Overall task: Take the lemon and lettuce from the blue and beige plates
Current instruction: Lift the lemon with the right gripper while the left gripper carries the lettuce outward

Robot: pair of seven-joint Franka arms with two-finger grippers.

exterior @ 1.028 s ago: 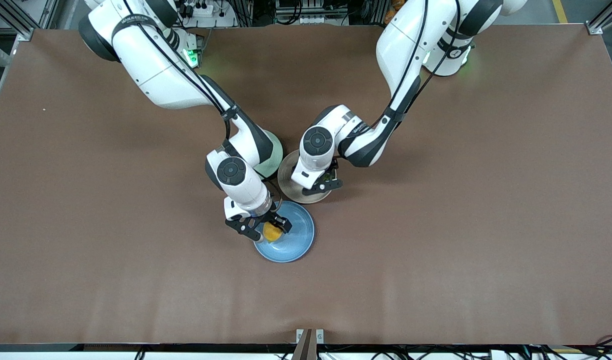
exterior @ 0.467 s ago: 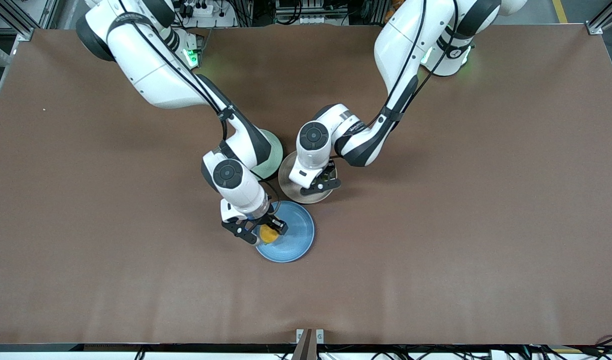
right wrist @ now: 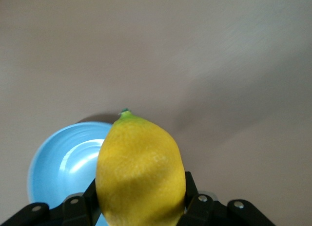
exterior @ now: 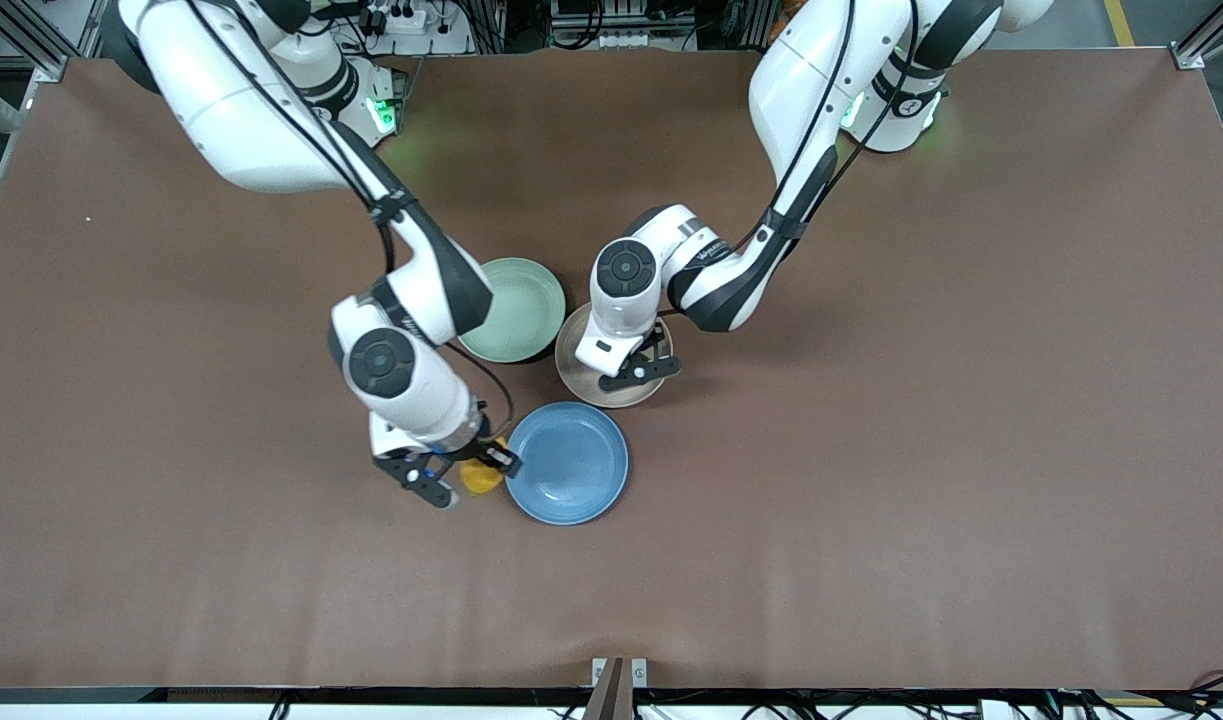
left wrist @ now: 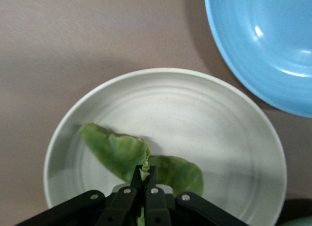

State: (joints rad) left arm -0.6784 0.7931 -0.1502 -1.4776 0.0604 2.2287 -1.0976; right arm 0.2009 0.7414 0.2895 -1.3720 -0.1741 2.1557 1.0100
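Fingers of right gripper (exterior: 461, 472) clamp lemon (exterior: 481, 477); left gripper (exterior: 639, 366) pinches lettuce (left wrist: 141, 160).

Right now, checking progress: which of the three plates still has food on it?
The beige plate: the lettuce lies on it, pinched by the left gripper. Blue and green are bare.

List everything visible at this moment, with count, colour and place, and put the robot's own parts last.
lemon: one, yellow, held above the table just off the blue plate's rim, toward the right arm's end.
lettuce: one leaf, green, pinched over the beige plate.
blue plate: one, sky blue, nearest the front camera, nothing on it.
beige plate: one, pale beige, just farther from the camera than the blue plate.
green plate: one, mint green, beside the beige plate, toward the right arm's end.
table: one, brown.
right gripper: shut on the lemon.
left gripper: shut on the lettuce.
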